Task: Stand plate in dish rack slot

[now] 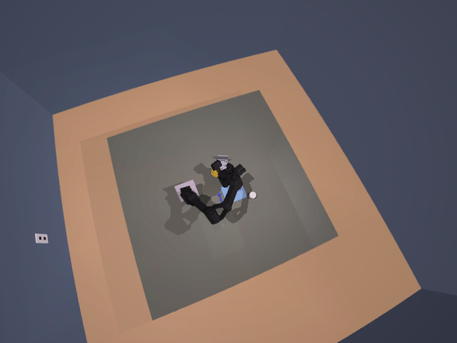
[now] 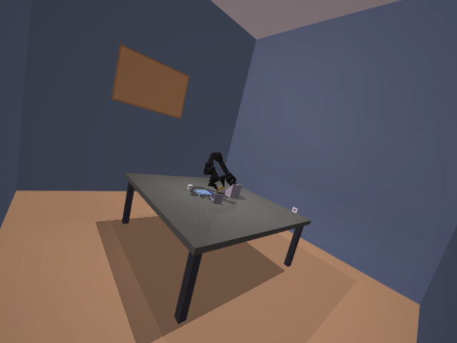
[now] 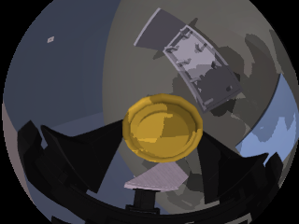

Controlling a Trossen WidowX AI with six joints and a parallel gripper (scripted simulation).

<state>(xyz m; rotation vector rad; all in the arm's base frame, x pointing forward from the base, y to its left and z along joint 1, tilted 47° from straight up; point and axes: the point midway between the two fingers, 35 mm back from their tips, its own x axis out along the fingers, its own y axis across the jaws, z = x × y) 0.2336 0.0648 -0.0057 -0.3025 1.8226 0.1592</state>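
Observation:
My gripper (image 3: 163,130) (image 1: 218,170) (image 2: 220,186) is shut on the yellow plate (image 3: 163,126) (image 1: 214,172) (image 2: 220,188) and holds it above the table. In the wrist view the plate faces the camera between the two dark fingers. The grey dish rack (image 3: 202,69) (image 1: 222,159) (image 2: 218,198) with its rails stands on the table just beyond the plate, apart from it. The rack's slots are empty.
A light blue mat (image 1: 238,194) (image 2: 203,191) (image 3: 271,127) lies under the arm, with a small blue utensil (image 1: 219,194) beside it. A white cup (image 1: 252,194) (image 2: 189,186) stands by the mat. A pale box (image 1: 188,186) (image 2: 233,191) sits at the arm's base.

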